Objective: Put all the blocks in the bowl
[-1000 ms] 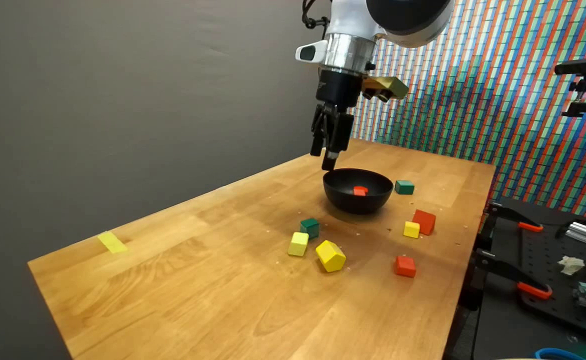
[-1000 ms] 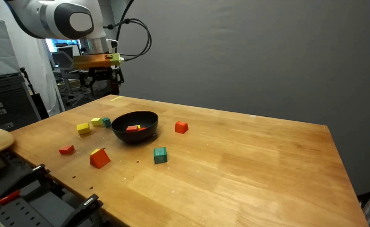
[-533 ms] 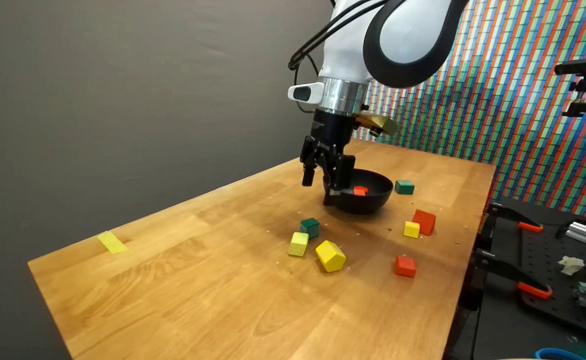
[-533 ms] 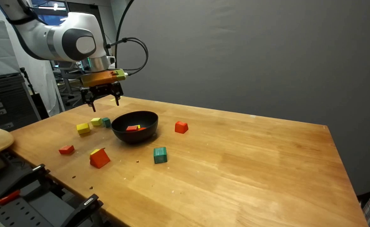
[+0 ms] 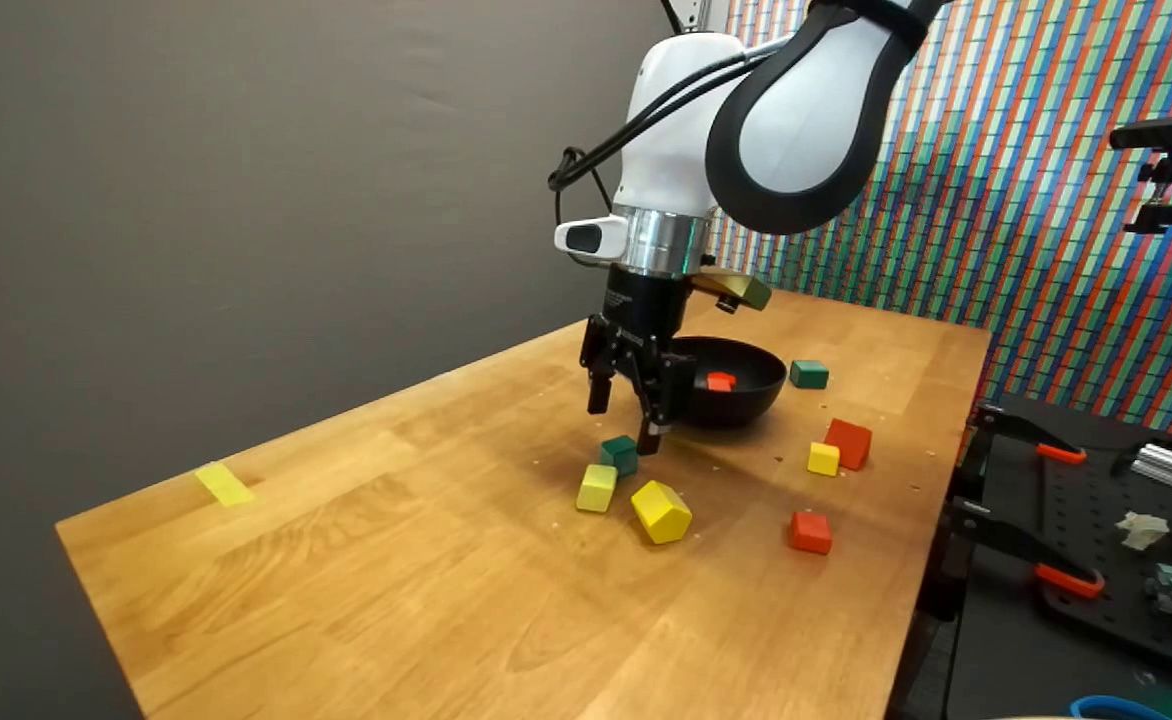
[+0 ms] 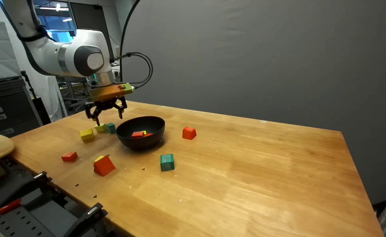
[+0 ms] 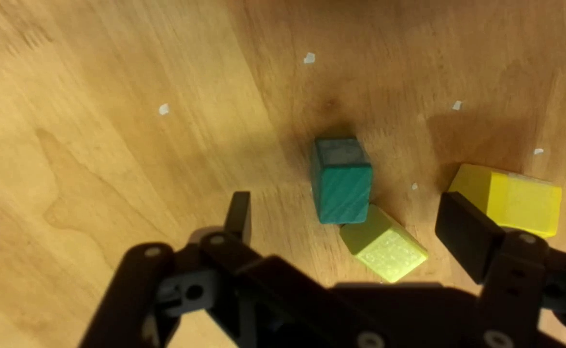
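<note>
On the bench (image 6: 245, 191), in an exterior view, we list: one bowl (image 6: 143, 144), blocks (image 6: 137, 134) inside; right of it, one block (image 6: 189, 133); front-right, one block (image 6: 167, 162); to its left, three neighbouring blocks (image 6: 101, 128); front-left, one block (image 6: 104, 166), another block (image 6: 98, 158) just behind that, and a third block (image 6: 69, 156) farther left.

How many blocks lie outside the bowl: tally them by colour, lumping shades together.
Red blocks: 3
Yellow blocks: 3
Green blocks: 2
Total: 8
</note>
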You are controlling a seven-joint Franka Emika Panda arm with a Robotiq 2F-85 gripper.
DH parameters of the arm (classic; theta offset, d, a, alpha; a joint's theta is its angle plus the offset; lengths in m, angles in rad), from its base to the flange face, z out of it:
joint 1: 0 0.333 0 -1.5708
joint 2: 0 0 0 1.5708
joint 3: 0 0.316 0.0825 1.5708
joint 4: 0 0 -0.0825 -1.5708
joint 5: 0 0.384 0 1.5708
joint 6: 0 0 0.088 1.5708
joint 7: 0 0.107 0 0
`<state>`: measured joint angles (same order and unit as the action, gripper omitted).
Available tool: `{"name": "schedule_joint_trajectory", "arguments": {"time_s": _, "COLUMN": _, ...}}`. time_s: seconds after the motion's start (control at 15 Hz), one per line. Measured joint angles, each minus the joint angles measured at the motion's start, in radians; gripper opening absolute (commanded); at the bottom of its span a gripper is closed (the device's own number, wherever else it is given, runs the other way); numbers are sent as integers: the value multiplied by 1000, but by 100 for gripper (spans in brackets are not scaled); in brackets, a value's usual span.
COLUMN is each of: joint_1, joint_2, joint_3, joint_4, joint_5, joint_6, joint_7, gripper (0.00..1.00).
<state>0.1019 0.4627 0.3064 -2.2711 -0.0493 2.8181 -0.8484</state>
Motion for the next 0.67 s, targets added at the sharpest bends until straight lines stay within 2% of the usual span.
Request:
{"name": "schedule_joint_trajectory", "arguments": {"time_s": 0.2, "joint_1": 0, "joint_2": 36, "joint_3": -2, "joint_4": 16, "joint_5": -32, "joint_6": -1, "joint_7": 0, "gripper": 43}}
{"name": "schedule_joint_trajectory", "arguments": {"time_s": 0.47, "joint_1": 0, "joint_2": 62, "joint_3": -11, "joint_4": 31, "joint_5": -81, "joint_6": 0, "joint_7": 1, "gripper": 14}}
{"name": "schedule_joint_trajectory", "arguments": {"time_s": 0.53, "joint_1": 0, "joint_2": 62, "joint_3": -13, "joint_4": 34, "joint_5": -90, "joint_6": 0, "joint_7": 1, "gripper": 12}}
{"name": "schedule_joint_trajectory", "arguments": {"time_s": 0.67, "joint_1": -1, "joint_2": 60, "joint_3": -15, "joint_4": 40, "joint_5": -97, "joint_6": 6, "joint_7": 1, "gripper": 17}}
